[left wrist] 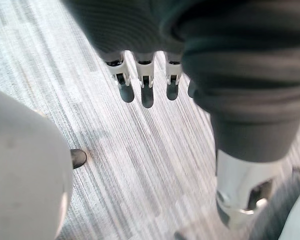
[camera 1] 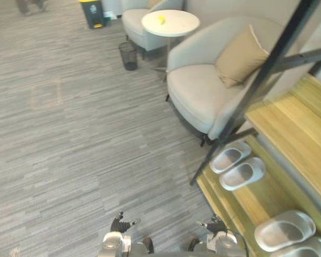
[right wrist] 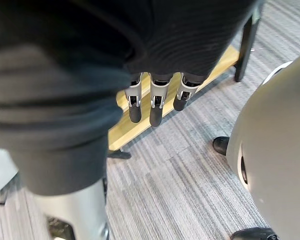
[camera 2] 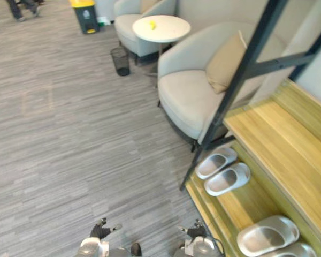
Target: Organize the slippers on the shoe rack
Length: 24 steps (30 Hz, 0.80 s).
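The shoe rack (camera 1: 291, 134) is standing on my right, pale wood planks in a slim black metal frame (camera 1: 267, 67). Its lower shelf (camera 1: 257, 199) is carrying four slippers (camera 2: 216, 162). One pair (camera 1: 242, 173) is lying side by side just beside the slanting black post. The other pair (camera 1: 284, 230) is sitting nearer to me, well apart from the first. They are looking smooth, grey and moulded, with rounded open fronts.

Farther out on the carpet (camera 1: 69, 134), a small black mesh wastebasket (camera 1: 129, 55) is standing near a dark bin (camera 1: 92, 13) with a yellow lid, and I cannot tell what is in either. A rounded beige armchair (camera 1: 198, 91) is holding a square tan cushion (camera 1: 241, 56) propped against its back.

My left hand (left wrist: 146, 87) is hanging over the striped grey carpet, its fingers straight, close together and holding nothing. My right hand (right wrist: 156, 107) is hanging the same way, fingers straight and empty. Its wrist view is catching the rack's wooden bottom edge (right wrist: 121, 132) just past the fingertips, while the left wrist view is looking down at carpet. In the head views both hands are showing low at the near edge, clear of the slippers
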Motion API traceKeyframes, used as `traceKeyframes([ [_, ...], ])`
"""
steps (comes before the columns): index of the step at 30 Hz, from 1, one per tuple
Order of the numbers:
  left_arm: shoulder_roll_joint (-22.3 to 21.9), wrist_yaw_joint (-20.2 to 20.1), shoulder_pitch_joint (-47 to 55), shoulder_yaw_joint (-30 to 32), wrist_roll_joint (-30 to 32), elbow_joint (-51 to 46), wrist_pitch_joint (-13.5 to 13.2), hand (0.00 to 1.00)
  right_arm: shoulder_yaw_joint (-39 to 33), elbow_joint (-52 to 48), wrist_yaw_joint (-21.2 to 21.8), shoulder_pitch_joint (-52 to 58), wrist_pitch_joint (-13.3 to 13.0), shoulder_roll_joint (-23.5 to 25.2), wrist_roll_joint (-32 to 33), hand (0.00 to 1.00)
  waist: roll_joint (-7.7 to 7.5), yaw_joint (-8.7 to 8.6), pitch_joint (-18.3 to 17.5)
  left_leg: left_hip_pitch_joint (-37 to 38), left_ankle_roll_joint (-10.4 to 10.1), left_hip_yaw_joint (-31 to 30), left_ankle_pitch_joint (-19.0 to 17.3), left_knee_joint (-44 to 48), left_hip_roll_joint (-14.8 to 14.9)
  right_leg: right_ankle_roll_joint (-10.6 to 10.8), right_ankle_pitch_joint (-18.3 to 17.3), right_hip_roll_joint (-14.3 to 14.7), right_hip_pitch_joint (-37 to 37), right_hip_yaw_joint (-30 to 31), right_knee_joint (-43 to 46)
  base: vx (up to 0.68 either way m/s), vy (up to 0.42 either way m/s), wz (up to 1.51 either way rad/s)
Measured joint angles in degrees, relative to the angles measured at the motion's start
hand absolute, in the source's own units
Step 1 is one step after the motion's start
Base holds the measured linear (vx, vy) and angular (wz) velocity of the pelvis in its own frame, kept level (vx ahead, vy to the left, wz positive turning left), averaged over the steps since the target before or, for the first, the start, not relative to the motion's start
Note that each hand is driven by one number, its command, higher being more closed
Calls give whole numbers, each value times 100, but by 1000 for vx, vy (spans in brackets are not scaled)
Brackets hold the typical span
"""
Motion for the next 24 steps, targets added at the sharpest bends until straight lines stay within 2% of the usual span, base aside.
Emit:
traceKeyframes([
  [2,-13,1,-8,170,-3,-43,-6,0,-11,4,18,65,9,15,0,0,-119,55,-29,39,30,-182,-9,-98,-121,20,-194,47,-5,220,146,-3,-74,87],
  [4,-16,4,24,349,-12,-76,-14,0,-87,-2,61,60,18,69,2,0,-255,88,-27,50,114,-561,22,-181,-306,116,-377,-45,65,122,254,81,-47,75],
  [5,-8,0,35,346,-16,-84,-14,0,-175,-1,75,59,19,112,2,0,-278,87,-44,34,142,-779,24,-183,-395,247,-358,-89,170,43,270,161,-66,97],
  [6,-47,0,22,348,-27,-92,-8,0,-217,9,78,92,29,117,3,0,-237,61,-39,41,256,-1167,-5,-150,-450,280,-326,-123,121,90,743,182,-66,93],
  [7,-59,-4,14,350,-28,-95,-9,0,-214,6,78,110,33,110,7,0,-226,43,-37,48,258,-1268,-10,-140,-454,238,-301,-109,37,167,939,263,-59,137],
  [8,-84,-9,-27,367,-27,-68,-2,0,-206,-72,87,183,8,93,13,0,-115,-37,-37,34,265,-1706,-84,-10,-405,-12,-340,61,-166,368,1276,299,-78,143],
  [9,-116,-7,-31,477,-49,-69,-1,0,-205,-59,90,194,29,87,36,0,-98,-3,-34,42,195,-1995,-187,115,-310,-206,-479,362,-180,501,1113,263,-67,141],
  [10,-121,-6,-33,512,-67,-69,-2,0,-200,-58,90,193,31,88,41,0,-91,18,-32,44,169,-2057,-202,168,-293,-230,-492,431,-197,518,1088,259,-115,110],
  [11,-123,2,-15,659,-131,-73,0,0,-161,-60,90,173,34,100,46,0,-67,52,-37,59,88,-2230,-404,442,-199,-245,-485,682,-306,546,1016,249,-105,80],
  [12,-145,6,11,824,-135,-79,0,0,4,-127,85,136,23,148,49,0,-22,74,-45,-73,-163,-2294,-697,975,-158,-296,-410,834,-500,520,850,282,-113,76],
  [13,-152,4,15,861,-136,-87,1,0,63,-148,85,126,16,149,49,0,-31,79,-51,-170,-260,-2243,-780,1216,-186,-323,-339,836,-543,534,723,171,-76,73],
  [14,-253,6,-27,974,-195,-133,15,0,195,-247,91,85,11,144,53,0,63,72,-30,-701,-589,-1843,-956,2552,-197,-403,-191,881,-388,356,523,210,-85,53],
  [15,-339,5,-26,1004,-257,-354,13,0,328,-315,88,63,17,139,84,0,258,198,19,-1286,-882,-1192,-849,3760,54,-491,-202,968,-77,298,382,327,-112,43],
  [16,-374,11,12,1006,-282,-452,-1,0,398,-319,88,27,22,128,162,0,303,274,74,-1474,-690,-670,-969,4151,307,-607,-270,992,170,309,281,366,-116,8],
  [17,-387,13,8,1012,-303,-461,-6,0,420,-317,88,17,27,118,163,0,322,302,96,-1525,-608,-503,-1022,4222,418,-623,-280,993,281,299,234,370,-104,21],
  [18,-431,18,26,1016,-367,-512,-4,0,508,-332,83,1,28,136,166,0,348,310,111,-1676,-546,-25,-1125,4173,713,-623,-281,971,668,191,49,371,-83,42],
  [19,-456,14,66,997,-386,-602,-21,0,510,-337,82,21,33,163,168,0,375,338,95,-1824,-524,317,-1127,3954,879,-615,-284,946,1012,94,-184,371,-53,45],
  [20,-459,15,71,998,-395,-630,-29,0,507,-342,82,10,33,169,168,0,372,348,96,-1884,-522,397,-1125,3859,905,-595,-295,934,1105,86,-248,453,-4,40],
  [21,-456,15,62,1001,-413,-701,-53,0,489,-353,60,-105,25,141,169,0,349,376,101,-2201,-322,691,-963,3184,903,-476,-361,848,1355,-35,-484,302,10,24],
  [22,-455,14,58,1001,-414,-707,-54,0,488,-352,59,-125,25,131,169,0,348,379,101,-2265,-270,744,-903,3026,892,-456,-372,839,1388,-53,-525,393,40,23],
  [23,-437,14,51,1001,-422,-731,-59,0,489,-334,56,-192,24,108,169,0,327,408,105,-2368,-148,832,-577,2427,820,-352,-430,805,1476,-77,-616,422,100,-1],
  [24,-404,12,83,1005,-458,-704,-64,0,491,-255,45,-258,23,75,168,0,328,498,93,-2349,134,785,450,1690,661,-185,-524,810,1653,-5,-728,422,100,-4],
])
